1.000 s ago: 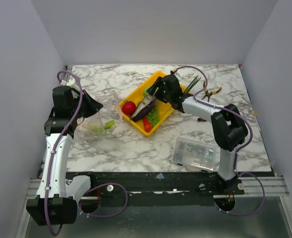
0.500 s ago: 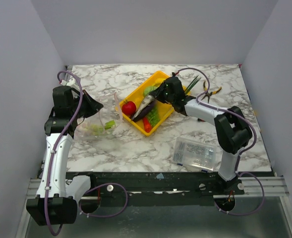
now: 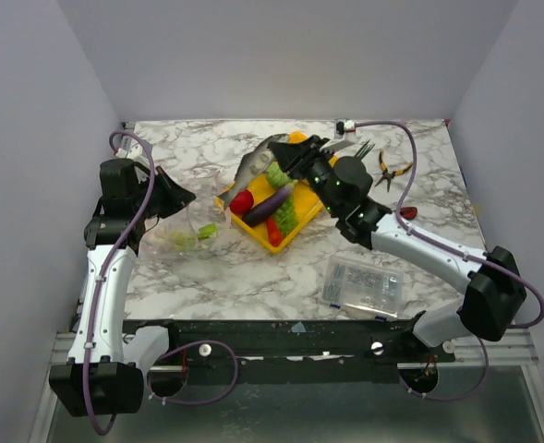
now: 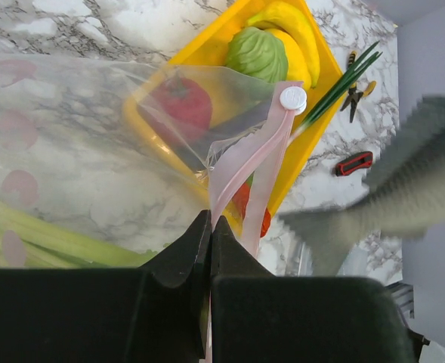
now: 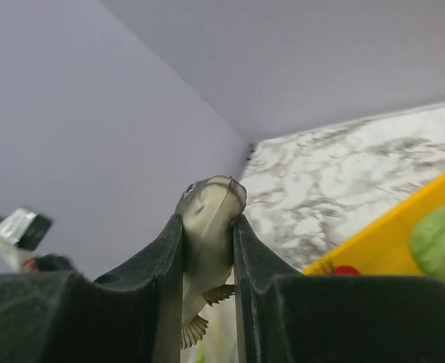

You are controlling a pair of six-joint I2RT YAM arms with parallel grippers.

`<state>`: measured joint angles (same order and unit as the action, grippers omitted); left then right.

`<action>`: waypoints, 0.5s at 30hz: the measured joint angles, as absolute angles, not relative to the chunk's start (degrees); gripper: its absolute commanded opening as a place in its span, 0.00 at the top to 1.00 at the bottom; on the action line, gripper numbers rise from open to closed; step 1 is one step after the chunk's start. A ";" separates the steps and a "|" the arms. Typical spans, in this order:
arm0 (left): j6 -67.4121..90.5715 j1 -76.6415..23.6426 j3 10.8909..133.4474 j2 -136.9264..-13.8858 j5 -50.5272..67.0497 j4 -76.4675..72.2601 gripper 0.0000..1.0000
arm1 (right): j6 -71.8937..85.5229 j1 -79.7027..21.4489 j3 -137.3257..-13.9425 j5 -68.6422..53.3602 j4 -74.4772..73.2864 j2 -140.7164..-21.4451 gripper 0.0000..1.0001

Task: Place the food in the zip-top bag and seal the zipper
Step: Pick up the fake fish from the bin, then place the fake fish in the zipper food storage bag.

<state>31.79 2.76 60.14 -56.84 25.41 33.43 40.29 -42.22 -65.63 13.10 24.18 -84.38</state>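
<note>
While the fish [image 3: 258, 159] is gripped by its body between the jaws of the right gripper [image 5: 207, 227], it is held in the air above the far-left edge of the yellow tray [image 3: 249, 228], with its head projecting beyond the fingertips in the right wrist view. The jaws of the left gripper [image 4: 209, 221] are clenched on the pink zipper [image 4: 245, 162] at the mouth of the clear bag [image 3: 181, 233], which lies on the marble counter [image 3: 253, 277] just left of the tray. A white slider [image 4: 292, 97] is seen at the far end of the strip. Pale green stalks [image 4: 48, 236] are seen inside the bag. Within the tray are seen a tomato [image 3: 241, 201], an eggplant [image 3: 270, 205], a red pepper [image 3: 273, 231], a green leafy piece [image 4: 260, 53] and bananas [image 4: 294, 23]. Thin green stems [image 3: 362, 149] rest against the tray's right corner. Right of the tray lie the pliers [image 3: 392, 169] and a red knife [image 4: 354, 162]. A clear box [image 3: 362, 281] of small parts stands well apart from the tray, toward the near right of the counter.
</note>
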 measured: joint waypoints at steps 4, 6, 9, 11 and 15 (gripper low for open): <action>32.29 2.76 60.14 -57.52 25.34 33.50 1.00 | 33.82 -52.34 -60.75 20.03 35.99 -82.54 1.00; 32.38 2.76 60.14 -57.52 25.32 33.50 1.00 | 30.33 -55.77 -58.89 22.15 40.80 -82.74 1.00; 32.38 2.76 60.14 -57.52 25.32 33.47 1.00 | 24.12 -58.00 -57.87 24.93 46.85 -83.53 1.00; 32.40 2.76 60.14 -57.49 25.34 33.47 1.00 | 20.75 -58.54 -57.82 25.19 50.68 -84.16 1.00; 32.82 2.76 60.34 -57.52 25.56 33.50 1.00 | 14.79 -59.75 -57.36 25.71 60.53 -87.44 0.99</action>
<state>32.82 2.76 60.34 -57.52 25.56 33.50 14.79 -59.75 -57.36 25.71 60.53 -87.44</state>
